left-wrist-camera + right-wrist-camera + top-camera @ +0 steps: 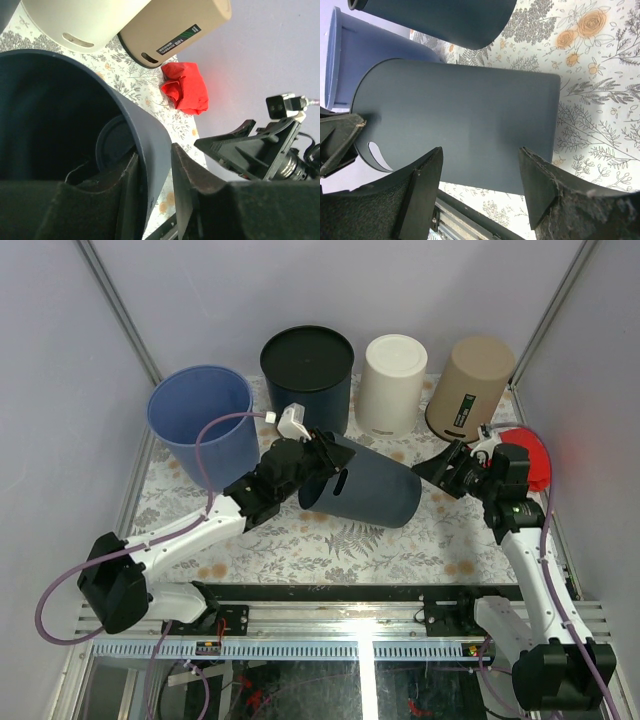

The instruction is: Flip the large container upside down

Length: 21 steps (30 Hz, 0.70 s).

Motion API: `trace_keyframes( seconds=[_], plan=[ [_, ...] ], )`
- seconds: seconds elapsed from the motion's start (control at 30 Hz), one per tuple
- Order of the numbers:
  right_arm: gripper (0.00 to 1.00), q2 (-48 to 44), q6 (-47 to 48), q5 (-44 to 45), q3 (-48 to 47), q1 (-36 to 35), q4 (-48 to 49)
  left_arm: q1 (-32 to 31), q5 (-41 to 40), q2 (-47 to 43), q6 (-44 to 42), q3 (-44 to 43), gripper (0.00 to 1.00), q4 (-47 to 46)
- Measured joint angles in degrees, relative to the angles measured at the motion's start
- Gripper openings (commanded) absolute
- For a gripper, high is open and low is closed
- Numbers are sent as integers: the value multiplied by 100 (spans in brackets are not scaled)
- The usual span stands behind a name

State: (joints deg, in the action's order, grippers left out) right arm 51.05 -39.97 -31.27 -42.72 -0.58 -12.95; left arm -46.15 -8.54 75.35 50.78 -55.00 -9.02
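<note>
The large container [372, 492] is a dark slate-blue bin lying on its side mid-table, mouth to the left, base to the right. My left gripper [322, 450] is slightly open astride its rim. In the left wrist view one finger is inside the mouth and the other outside the container's wall [150, 142], with the gripper [155, 172] not pinching it. My right gripper [441, 468] is open and empty just right of the base. In the right wrist view the container's side [470, 120] lies beyond my open right gripper [480, 167], untouched.
An upright blue bucket [202, 425] stands at the back left. A dark bin [308, 375], a white bin [393, 383] and a tan bin [470, 387] stand upside down along the back. A red cloth [532, 455] lies at the right edge.
</note>
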Motion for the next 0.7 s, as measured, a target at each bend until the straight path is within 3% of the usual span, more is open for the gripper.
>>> trace_keyframes(
  seconds=[0.7],
  plan=[
    [69, -199, 334, 352, 321, 7, -192, 0, -393, 262, -391, -28, 36, 1180]
  ],
)
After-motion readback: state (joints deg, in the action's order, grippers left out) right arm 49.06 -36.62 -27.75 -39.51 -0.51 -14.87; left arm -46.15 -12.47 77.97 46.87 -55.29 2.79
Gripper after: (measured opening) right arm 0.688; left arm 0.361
